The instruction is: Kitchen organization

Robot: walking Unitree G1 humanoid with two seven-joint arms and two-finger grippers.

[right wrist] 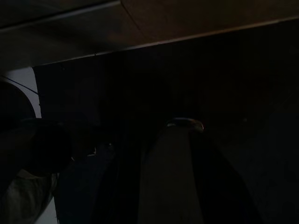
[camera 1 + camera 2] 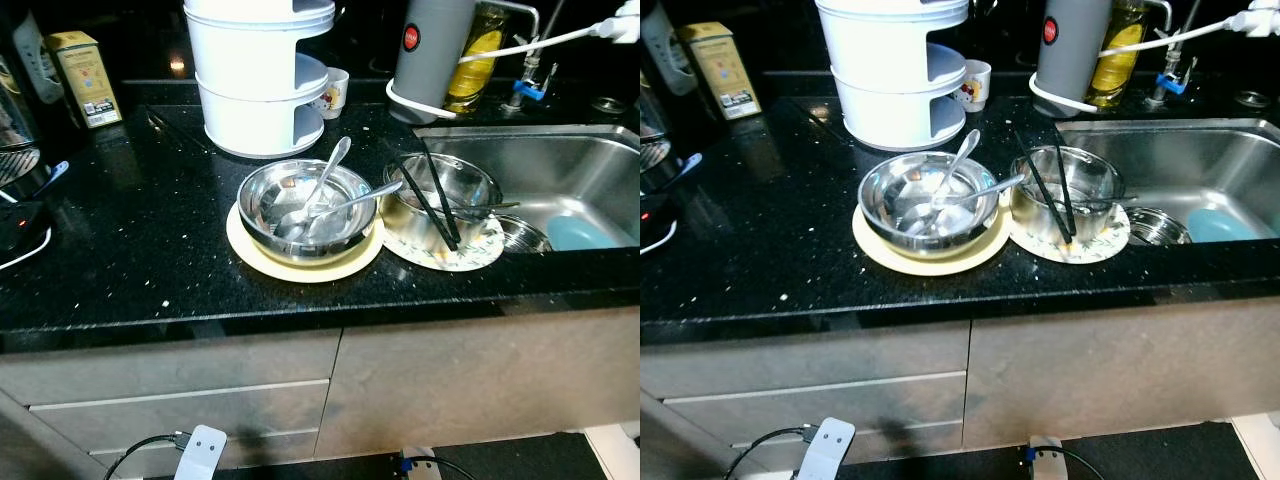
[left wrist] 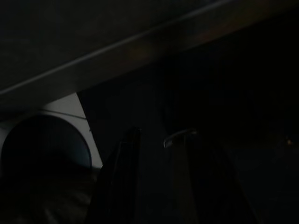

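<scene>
I see the dirty dishes grouped at the edge of the black speckled stone tabletop (image 2: pixel 130 250), just left of the stainless steel sink (image 2: pixel 560 170). A shiny round steel bowl (image 2: pixel 305 212) sits on a pale yellow plate (image 2: pixel 250 252) and holds two metal spoons (image 2: pixel 325 185) whose handles stick out past the rim. Touching that plate on the right, a steel bowl (image 2: pixel 440 190) stands on a patterned white plate (image 2: pixel 480 255) with a pair of black chopsticks (image 2: pixel 430 205) leaning across it. That patterned plate lies right at the sink edge.

Both arms hang idle below the tabletop. In the dark wrist views I can make out the left tool (image 3: pixel 159 182) and the right tool (image 1: pixel 145 182), each with its two fingers held a little apart and holding nothing.

Hazards, in my judgement:
- Lifting either bowl without first removing the loose cutlery could tip spoons or chopsticks onto the floor or into the sink.
- The two stacks touch, so shifting one may drag the other.
- Polished steel walls are likely slippery for narrow fingers; a rim pinch may slide.
- A white power cable (image 2: pixel 520 42) runs above the sink, and a raised right arm could snag it.
- The white tiered plastic rack (image 2: pixel 262 80) stands close behind the steel bowl, limiting approach from the rear.
</scene>
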